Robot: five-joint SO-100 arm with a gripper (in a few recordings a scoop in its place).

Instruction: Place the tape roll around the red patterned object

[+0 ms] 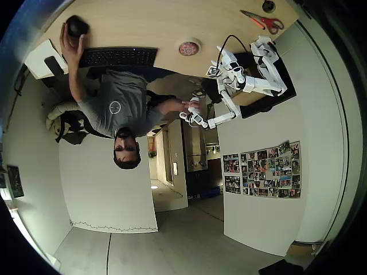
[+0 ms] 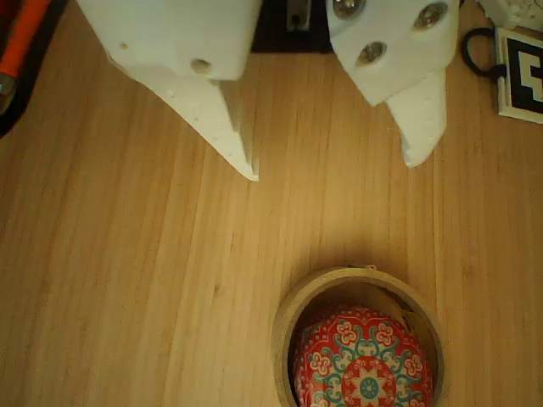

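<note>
The tape roll (image 2: 283,327) lies flat on the wooden table as a tan ring, and the red patterned object (image 2: 365,366) sits inside its hole. In the overhead view the ring (image 1: 189,47) with the red disc in it rests on the table left of the white arm. My gripper (image 2: 333,168) is open with nothing between its white fingers. It hovers over bare wood a short way from the ring and touches nothing. Seen from overhead, the gripper (image 1: 221,54) points toward the ring.
Red-handled scissors (image 1: 264,22) lie near the table's corner, and their orange handle (image 2: 24,42) shows at the wrist view's top left. A square marker tag (image 2: 519,75) and a black cable (image 2: 475,52) sit beside the gripper. A person sits at a black keyboard (image 1: 117,56).
</note>
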